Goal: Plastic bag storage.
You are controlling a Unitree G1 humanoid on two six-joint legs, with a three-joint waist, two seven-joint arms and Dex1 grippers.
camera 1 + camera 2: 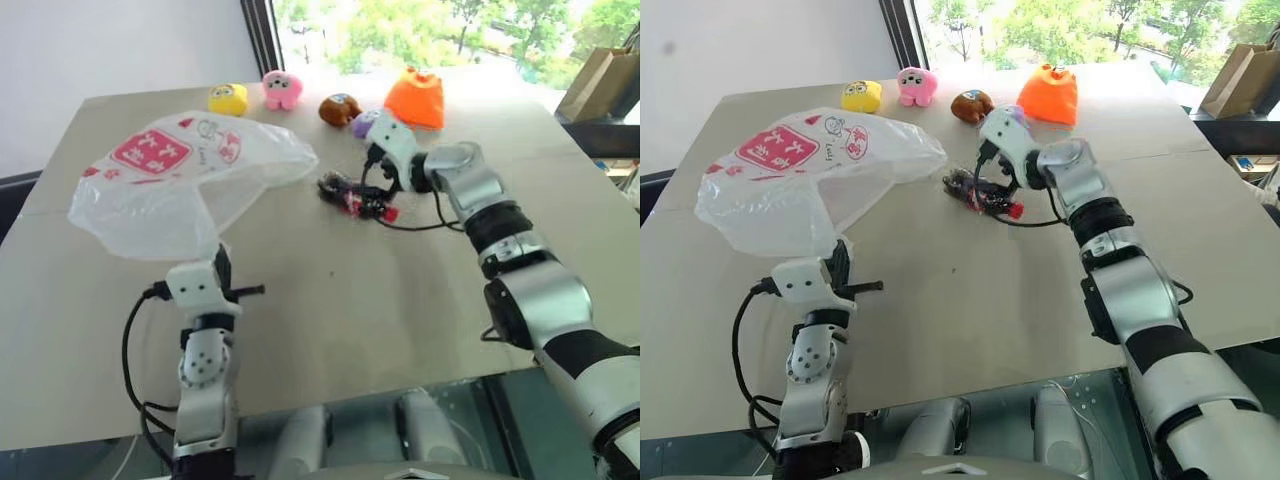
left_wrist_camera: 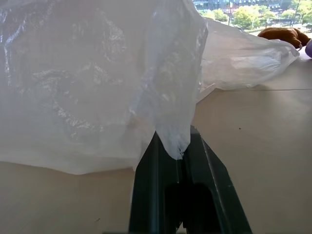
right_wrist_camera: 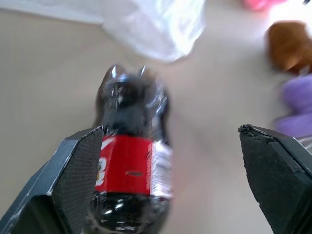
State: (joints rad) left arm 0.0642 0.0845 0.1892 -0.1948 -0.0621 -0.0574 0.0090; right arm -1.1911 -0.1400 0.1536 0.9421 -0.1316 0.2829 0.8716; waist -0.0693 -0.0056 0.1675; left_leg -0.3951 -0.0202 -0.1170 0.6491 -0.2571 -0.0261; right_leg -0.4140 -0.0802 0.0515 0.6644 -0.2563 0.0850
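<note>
Translucent plastic bag [image 1: 190, 180], one, clamped in the left tool [image 2: 181, 151]; right tool [image 3: 170, 180], fingers apart, over one dark bottle [image 3: 131, 170]; five plush toys [image 1: 283, 89] along the far worktop [image 1: 350, 300].

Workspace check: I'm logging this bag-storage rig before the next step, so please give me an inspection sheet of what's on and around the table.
Surface: beige table, flat, a seam line across the far part.
Job's things: plastic bag, translucent white with red print, held up at one edge and billowed open.
Clutter: dark cola bottle with red label lying on the table; yellow plush, pink plush, brown plush, purple plush, orange plush along the far edge.
Grippers: left gripper shut on the plastic bag; right gripper open over the cola bottle.
Cables: black cable looping beside the left arm.
Surroundings: window with trees outside; paper bag at the right.
</note>
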